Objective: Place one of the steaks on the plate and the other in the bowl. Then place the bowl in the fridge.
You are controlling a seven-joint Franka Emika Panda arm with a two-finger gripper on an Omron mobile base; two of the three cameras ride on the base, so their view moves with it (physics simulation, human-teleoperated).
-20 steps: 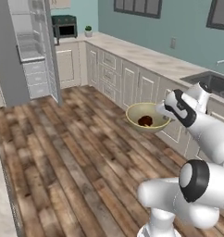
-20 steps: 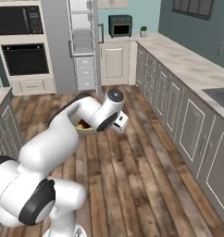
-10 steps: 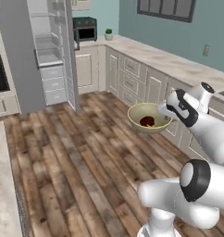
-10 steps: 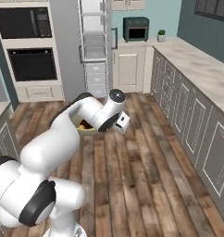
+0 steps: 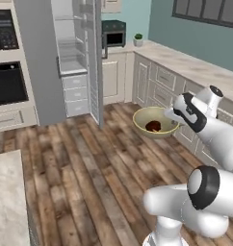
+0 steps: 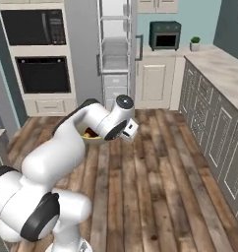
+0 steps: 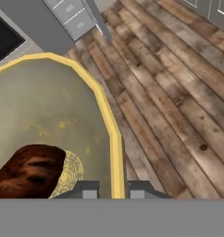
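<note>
My gripper (image 7: 110, 190) is shut on the yellow rim of the olive-gold bowl (image 7: 49, 115), one fingertip on each side of the rim. The bowl (image 5: 154, 122) hangs in the air above the wooden floor, held at its right edge by the gripper (image 5: 172, 116). A dark reddish-brown seared steak (image 5: 153, 126) lies inside it, seen close up as the steak (image 7: 28, 171) in the hand view. In the right base view the bowl (image 6: 90, 135) peeks out from behind my arm. The fridge (image 5: 72, 60) stands ahead with its door open and pale shelves and drawers showing; it is the fridge (image 6: 113, 54) in the right base view.
The open fridge door (image 5: 95, 62) juts out toward the floor between me and the fridge. A black built-in oven (image 5: 7, 81) sits left of the fridge. A counter with cabinets (image 5: 186, 72) runs along the right, with a small dark oven (image 5: 113, 33) on it.
The base has driven and turned toward the fridge, so the whole scene shifted and the fridge looks larger and nearer. The bowl stays held in the gripper in the same pose.
</note>
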